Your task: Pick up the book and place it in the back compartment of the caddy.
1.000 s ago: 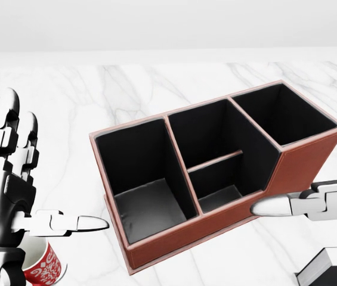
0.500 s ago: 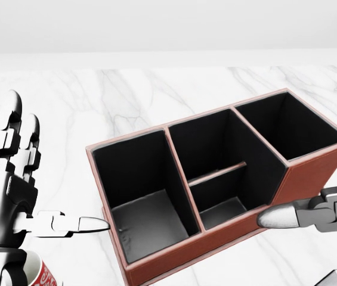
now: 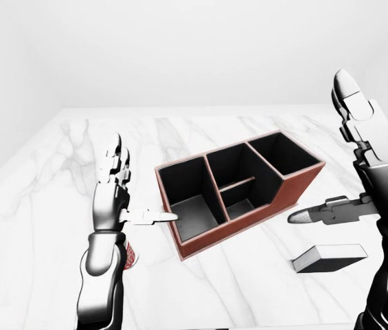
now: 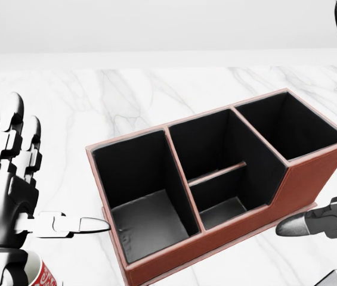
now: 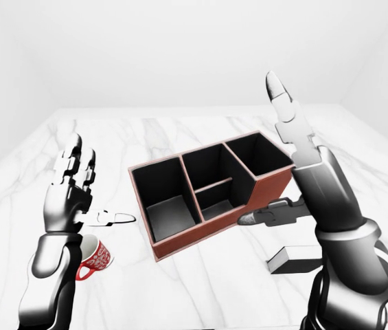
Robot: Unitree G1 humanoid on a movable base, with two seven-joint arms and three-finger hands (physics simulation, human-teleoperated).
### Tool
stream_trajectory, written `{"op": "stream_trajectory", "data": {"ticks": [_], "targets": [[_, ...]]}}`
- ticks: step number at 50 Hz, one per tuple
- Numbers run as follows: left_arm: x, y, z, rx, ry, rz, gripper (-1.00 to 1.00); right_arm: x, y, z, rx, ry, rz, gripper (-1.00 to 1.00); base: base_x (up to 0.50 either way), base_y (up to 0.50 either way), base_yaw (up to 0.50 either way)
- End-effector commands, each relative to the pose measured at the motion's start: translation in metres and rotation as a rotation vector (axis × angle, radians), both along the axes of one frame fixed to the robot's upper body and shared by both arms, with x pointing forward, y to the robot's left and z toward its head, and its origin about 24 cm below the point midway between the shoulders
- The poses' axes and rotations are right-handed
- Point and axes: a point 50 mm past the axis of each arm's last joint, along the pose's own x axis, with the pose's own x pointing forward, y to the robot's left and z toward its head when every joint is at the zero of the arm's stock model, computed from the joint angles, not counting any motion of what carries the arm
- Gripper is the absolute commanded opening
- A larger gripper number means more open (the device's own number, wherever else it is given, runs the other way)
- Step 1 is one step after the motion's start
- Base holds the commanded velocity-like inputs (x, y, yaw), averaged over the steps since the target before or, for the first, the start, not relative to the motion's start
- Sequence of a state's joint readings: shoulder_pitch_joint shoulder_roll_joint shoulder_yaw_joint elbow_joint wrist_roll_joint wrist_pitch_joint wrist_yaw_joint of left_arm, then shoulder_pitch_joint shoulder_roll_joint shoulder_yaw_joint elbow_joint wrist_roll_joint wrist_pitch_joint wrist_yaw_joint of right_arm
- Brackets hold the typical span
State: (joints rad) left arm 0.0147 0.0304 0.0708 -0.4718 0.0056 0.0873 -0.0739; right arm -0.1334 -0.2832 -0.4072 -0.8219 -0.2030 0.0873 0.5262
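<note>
1. The right hand (image 3: 375, 182) is standing spread wide and empty at the right edge of the left-eye view, fingers pointing up and thumb reaching left toward the caddy's red end wall without touching it.
2. The left hand (image 3: 111, 199) is likewise splayed and holding nothing, left of centre, its thumb tip pointing at the caddy's nearest compartment and just short of its rim.
3. The book (image 3: 329, 258) is lying flat on the marble table (image 3: 36, 227) at the lower right of the left-eye view, below the right thumb and apart from the caddy (image 3: 303, 180), so the pick-up is not yet begun; this is looking like the approach step.
4. The next move is calling for the right hand to drop onto the book and close round its edges.
5. Which compartment counts as the back one is hard to judge here; the upper-right one seems likeliest.
6. A red patterned mug (image 5: 96, 258) is sitting beside the left forearm, well apart from the book; nothing is blocking the reach.
</note>
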Motion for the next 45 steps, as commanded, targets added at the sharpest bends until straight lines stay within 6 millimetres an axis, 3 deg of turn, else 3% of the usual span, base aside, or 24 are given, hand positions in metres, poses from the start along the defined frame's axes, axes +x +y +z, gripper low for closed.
{"op": "stream_trajectory", "data": {"ticks": [1, 2, 17, 45], "targets": [[0.000, -0.001, -0.003, 0.001, 0.014, -0.003, 1.00, 0.004, 0.000, -0.002, -0.095, 0.050, -0.037, 1.00, 0.00, 0.00, 0.00], [0.001, -0.002, -0.006, 0.003, 0.029, -0.004, 1.00, 0.011, -0.005, -0.003, -0.178, 0.093, -0.085, 1.00, 0.00, 0.00, 0.00], [0.000, -0.002, -0.004, 0.005, 0.019, -0.003, 1.00, 0.008, -0.005, 0.002, -0.240, 0.092, -0.122, 1.00, 0.00, 0.00, 0.00], [0.003, -0.002, -0.012, 0.009, 0.054, -0.003, 1.00, -0.020, 0.001, 0.037, -0.409, -0.113, -0.230, 1.00, 0.00, 0.00, 0.00]]}}
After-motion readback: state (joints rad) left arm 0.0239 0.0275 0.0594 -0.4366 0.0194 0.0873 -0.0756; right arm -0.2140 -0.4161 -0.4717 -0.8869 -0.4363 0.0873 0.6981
